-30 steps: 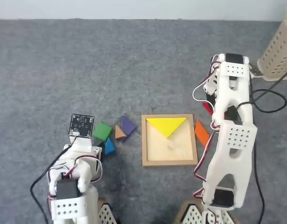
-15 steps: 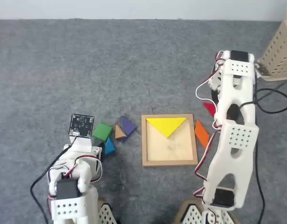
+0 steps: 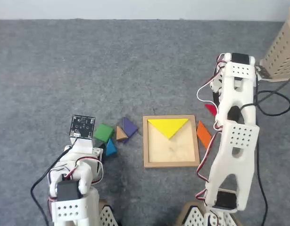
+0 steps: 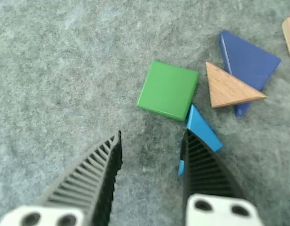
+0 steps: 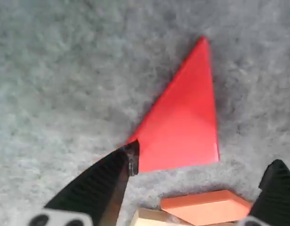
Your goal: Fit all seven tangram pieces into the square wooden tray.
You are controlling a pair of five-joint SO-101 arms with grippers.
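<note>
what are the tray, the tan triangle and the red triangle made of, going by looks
The tray: pale bare wood, matte, judging by its light tan rim and floor. The tan triangle: unpainted wood, grain lines show. The red triangle: smooth, even red coat with slight sheen, probably painted wood; what lies beneath is hidden.

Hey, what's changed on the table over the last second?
The right arm shifted slightly away from its base, leaving more of the red triangle uncovered in the high view. Its tool is open over that triangle; nothing was taken hold of or let go. The left arm, the tray, its yellow triangle and the green square stayed put.
</note>
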